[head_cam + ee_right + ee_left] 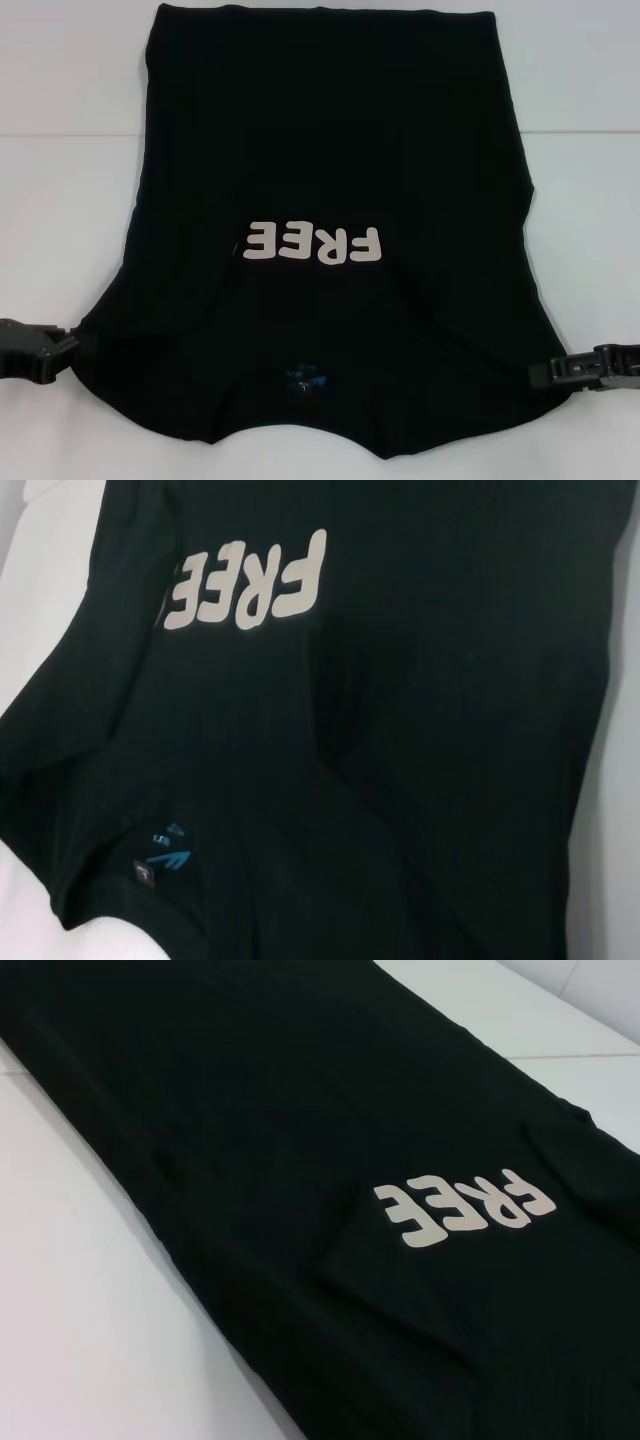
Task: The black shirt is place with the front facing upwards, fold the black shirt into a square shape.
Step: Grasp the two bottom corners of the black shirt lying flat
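The black shirt (pixel 330 150) lies front up on the white table, its collar end nearest me and its hem at the far side. Both sleeves look folded inward over the chest. The pale "FREE" lettering (pixel 310 243) reads upside down at mid-chest, and a small bluish neck label (pixel 305 378) shows near the collar. My left gripper (pixel 72 348) rests low at the shirt's left shoulder edge. My right gripper (pixel 540 374) sits at the right shoulder edge. The left wrist view shows the shirt (pixel 300 1110) and lettering (pixel 463 1210). The right wrist view shows the shirt (pixel 400 730) and label (pixel 165 852).
The white table (pixel 60 120) extends on both sides of the shirt, with a seam line running across it at the far half. No other objects are in view.
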{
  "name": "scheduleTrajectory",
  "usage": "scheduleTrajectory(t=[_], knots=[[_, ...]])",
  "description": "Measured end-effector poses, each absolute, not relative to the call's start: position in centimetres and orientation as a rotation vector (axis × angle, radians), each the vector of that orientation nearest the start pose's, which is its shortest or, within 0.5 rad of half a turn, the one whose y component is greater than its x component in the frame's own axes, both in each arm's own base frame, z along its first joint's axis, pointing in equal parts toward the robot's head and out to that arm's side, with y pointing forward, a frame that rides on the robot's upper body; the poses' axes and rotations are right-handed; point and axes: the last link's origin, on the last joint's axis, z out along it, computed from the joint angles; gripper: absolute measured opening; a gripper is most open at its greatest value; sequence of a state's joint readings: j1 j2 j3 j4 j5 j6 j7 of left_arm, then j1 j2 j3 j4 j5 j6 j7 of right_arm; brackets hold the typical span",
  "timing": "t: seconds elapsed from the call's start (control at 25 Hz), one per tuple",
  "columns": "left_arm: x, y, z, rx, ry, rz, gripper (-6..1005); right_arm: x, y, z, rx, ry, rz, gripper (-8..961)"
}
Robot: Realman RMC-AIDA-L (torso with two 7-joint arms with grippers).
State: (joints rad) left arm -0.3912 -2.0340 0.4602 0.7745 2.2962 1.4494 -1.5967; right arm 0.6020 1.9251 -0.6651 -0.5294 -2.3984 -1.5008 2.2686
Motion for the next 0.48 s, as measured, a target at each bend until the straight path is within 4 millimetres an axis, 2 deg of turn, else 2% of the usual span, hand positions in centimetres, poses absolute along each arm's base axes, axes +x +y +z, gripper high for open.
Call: scheduleTrajectory(t=[0.16,0.4,0.48], knots=[[-36.31,29.73,5.45,-2.388,-1.085,-0.33,50,32.17,33.02,2.62,-2.343,1.867,0.201,816],[-36.26,29.82,5.47,-2.387,-1.082,-0.33,50,32.36,33.04,2.72,-2.332,1.86,0.202,593],[-36.25,29.84,5.48,-2.387,-1.081,-0.331,49,32.47,32.94,2.69,-2.328,1.863,0.203,373]])
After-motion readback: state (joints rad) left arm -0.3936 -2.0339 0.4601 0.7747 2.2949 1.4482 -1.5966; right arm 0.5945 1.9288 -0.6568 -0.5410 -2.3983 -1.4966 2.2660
